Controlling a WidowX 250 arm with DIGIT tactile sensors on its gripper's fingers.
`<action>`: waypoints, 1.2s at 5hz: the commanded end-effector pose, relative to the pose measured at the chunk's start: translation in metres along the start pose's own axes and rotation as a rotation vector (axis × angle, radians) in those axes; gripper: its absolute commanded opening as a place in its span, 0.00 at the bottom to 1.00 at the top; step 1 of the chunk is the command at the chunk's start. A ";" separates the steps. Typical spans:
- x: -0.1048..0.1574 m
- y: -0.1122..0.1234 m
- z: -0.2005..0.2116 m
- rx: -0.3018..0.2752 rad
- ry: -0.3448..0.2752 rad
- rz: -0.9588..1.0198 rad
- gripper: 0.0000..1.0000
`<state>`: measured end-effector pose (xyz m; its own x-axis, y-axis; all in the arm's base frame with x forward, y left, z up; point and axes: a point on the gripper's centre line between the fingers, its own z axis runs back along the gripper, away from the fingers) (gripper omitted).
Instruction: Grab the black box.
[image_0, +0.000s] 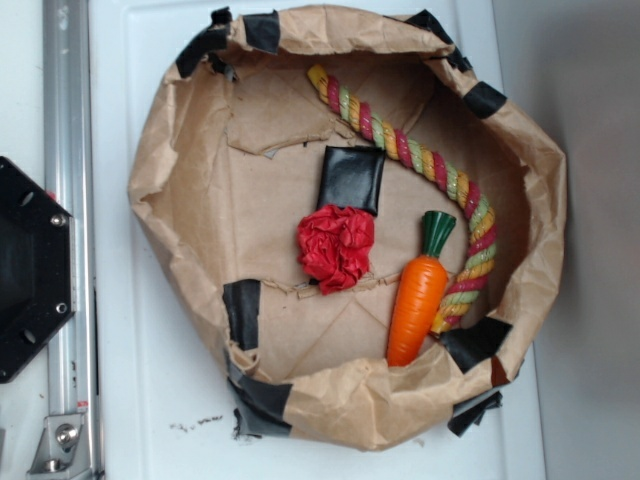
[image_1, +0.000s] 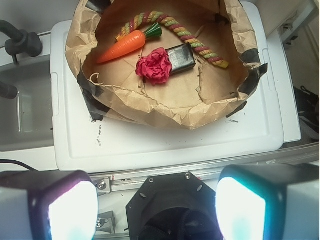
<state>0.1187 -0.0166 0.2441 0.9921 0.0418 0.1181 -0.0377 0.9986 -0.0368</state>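
Observation:
The black box (image_0: 352, 179) (image_1: 181, 58) lies flat on the floor of the brown paper bag (image_0: 180, 210) (image_1: 165, 112), glossy and wrinkled, touching the red paper ball (image_0: 336, 247) (image_1: 154, 66). In the wrist view my gripper (image_1: 156, 207) is open, its two glowing pads far apart with nothing between them. It hovers over the black hexagonal base plate (image_1: 170, 205), well short of the bag and the box. The exterior view does not show the gripper.
An orange toy carrot (image_0: 418, 297) (image_1: 126, 45) and a striped rope (image_0: 440, 170) (image_1: 195, 42) also lie in the bag. The bag stands on a white lid (image_1: 165, 142). A metal rail (image_0: 68, 240) and the hexagonal plate (image_0: 30, 270) flank it.

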 end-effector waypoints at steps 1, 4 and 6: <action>0.000 0.000 0.000 0.000 0.000 0.000 1.00; 0.106 0.030 -0.050 -0.085 -0.069 0.271 1.00; 0.109 0.047 -0.097 -0.102 -0.065 0.785 1.00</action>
<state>0.2400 0.0195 0.1552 0.7001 0.7114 0.0610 -0.6875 0.6947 -0.2112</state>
